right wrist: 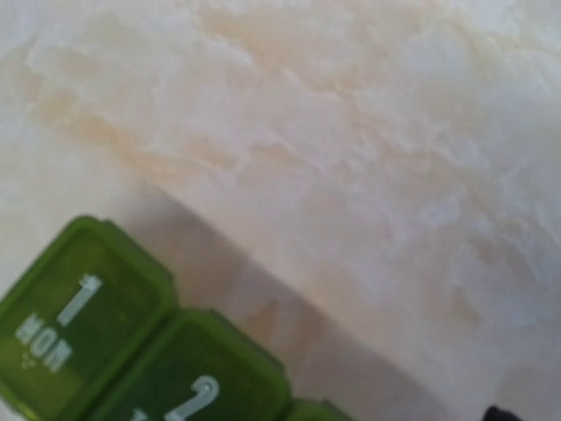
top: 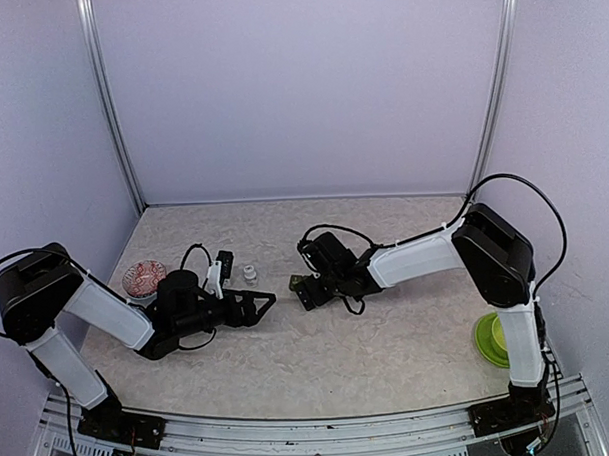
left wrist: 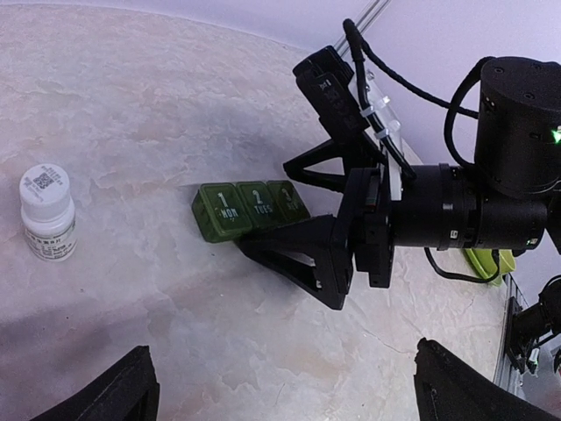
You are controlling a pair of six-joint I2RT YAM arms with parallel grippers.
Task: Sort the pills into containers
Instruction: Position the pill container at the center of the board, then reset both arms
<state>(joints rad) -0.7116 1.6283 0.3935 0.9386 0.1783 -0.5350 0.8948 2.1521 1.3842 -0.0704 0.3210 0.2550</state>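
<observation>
green pill organizer (left wrist: 230, 210) flat on the table (left wrist: 131, 96), lids closed, mon and tues labels up. right gripper (left wrist: 263, 207) straddles its far end, one finger along each long side; the jaws are not clenched on it. left gripper (left wrist: 280, 351) faces it, jaws released and wide; white pill bottle (left wrist: 48, 215) upright nearby.
</observation>
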